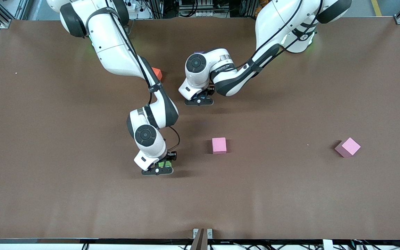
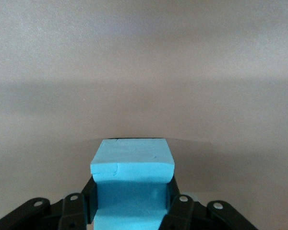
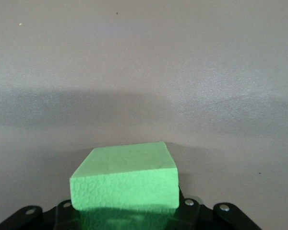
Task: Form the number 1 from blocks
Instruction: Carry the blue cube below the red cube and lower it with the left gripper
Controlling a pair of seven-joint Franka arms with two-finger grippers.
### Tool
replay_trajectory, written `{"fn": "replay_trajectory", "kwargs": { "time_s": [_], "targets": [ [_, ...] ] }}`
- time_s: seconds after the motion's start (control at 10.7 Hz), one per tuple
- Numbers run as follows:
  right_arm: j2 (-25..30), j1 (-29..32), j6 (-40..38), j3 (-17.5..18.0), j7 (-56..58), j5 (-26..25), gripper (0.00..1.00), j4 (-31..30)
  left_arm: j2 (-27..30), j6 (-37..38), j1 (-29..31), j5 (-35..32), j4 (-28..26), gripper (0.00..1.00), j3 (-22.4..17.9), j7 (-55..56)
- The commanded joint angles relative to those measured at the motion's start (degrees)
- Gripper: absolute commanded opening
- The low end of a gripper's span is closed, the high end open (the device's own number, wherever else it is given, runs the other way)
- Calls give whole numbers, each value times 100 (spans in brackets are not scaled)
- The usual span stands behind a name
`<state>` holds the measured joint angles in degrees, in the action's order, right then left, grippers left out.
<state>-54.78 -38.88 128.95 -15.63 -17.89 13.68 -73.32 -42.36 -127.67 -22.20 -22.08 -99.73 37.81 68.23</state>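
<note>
1. Light blue block (image 2: 132, 165), matte foam cube, clamped in left gripper (image 1: 200, 100), low over the table (image 1: 290, 194) farther from the front camera than the pink cube (image 1: 219, 145).
2. Green block (image 3: 126, 176), pebbled foam, clamped in right gripper (image 1: 158, 169), toward the right arm's end from that pink cube.
3. Judgement: the two held blocks sit well apart; lining them up comes next.
4. Second pink cube (image 1: 348, 147) and orange cube (image 1: 156, 73) lie loose.

My right arm's stretched out low, elbow bent, right tool (image 1: 161, 167) pointing down just above the surface, pads clamped on a green block (image 3: 126, 179). Left arm's folded in, left tool (image 1: 201, 100) down too, gripping a blue block (image 2: 132, 184).
</note>
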Motion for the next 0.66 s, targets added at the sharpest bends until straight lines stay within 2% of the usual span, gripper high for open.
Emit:
{"fn": "replay_trajectory", "kwargs": {
  "time_s": [0.0,0.19,0.28,0.37,0.47,0.56],
  "targets": [
    [-60,30,-81,42,-136,-41,0,134,62,-83,-83,-191,-73,0,-28,295],
    [-60,30,-81,42,-136,-41,0,134,62,-83,-83,-191,-99,0,-28,304],
    [-68,30,-81,42,-136,-41,0,134,62,-83,-83,-191,-100,29,-28,296],
    [-60,30,-81,42,-145,-41,0,134,62,-83,-83,-217,-117,88,-28,278],
    [-60,30,-81,42,-145,-41,0,134,62,-83,-74,-278,-117,100,-28,287],
    [-68,30,-81,42,-145,-41,0,134,70,-83,-74,-270,-109,100,-28,296]
  ]
}}
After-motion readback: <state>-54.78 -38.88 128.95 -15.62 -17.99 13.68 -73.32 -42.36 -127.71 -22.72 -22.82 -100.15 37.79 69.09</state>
